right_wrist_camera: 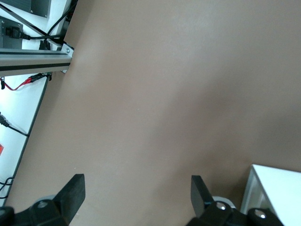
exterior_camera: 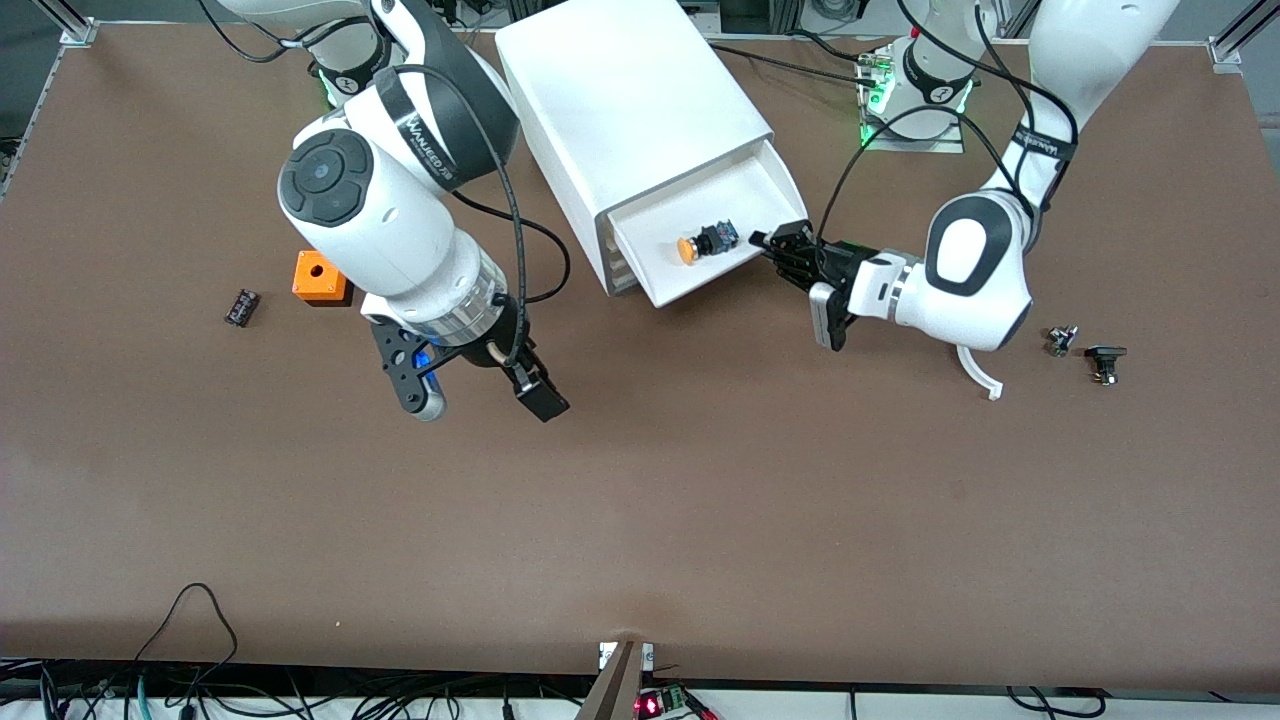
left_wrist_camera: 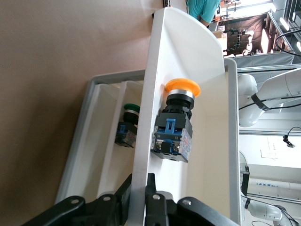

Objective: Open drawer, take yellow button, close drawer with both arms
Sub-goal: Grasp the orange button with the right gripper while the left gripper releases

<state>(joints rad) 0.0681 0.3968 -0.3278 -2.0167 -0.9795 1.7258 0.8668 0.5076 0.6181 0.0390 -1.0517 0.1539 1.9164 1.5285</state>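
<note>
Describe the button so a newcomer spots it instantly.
Find the white cabinet at mid-table; its top drawer is pulled open. The button lies in that tray: orange-yellow mushroom cap, black blocky body. The orange cube on the table is bigger and holed.

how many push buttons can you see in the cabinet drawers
2: an orange-capped black-bodied button lies in the open top white drawer; a green-capped button sits in the drawer below. Others may be hidden.

I've got the left arm (exterior_camera: 975,265) bent low at centre right of the frame, its left gripper (exterior_camera: 778,243) pinched closed on a thin edge. The right arm (exterior_camera: 385,215) moves at upper left, its right gripper (exterior_camera: 480,395) hanging spread wide.
</note>
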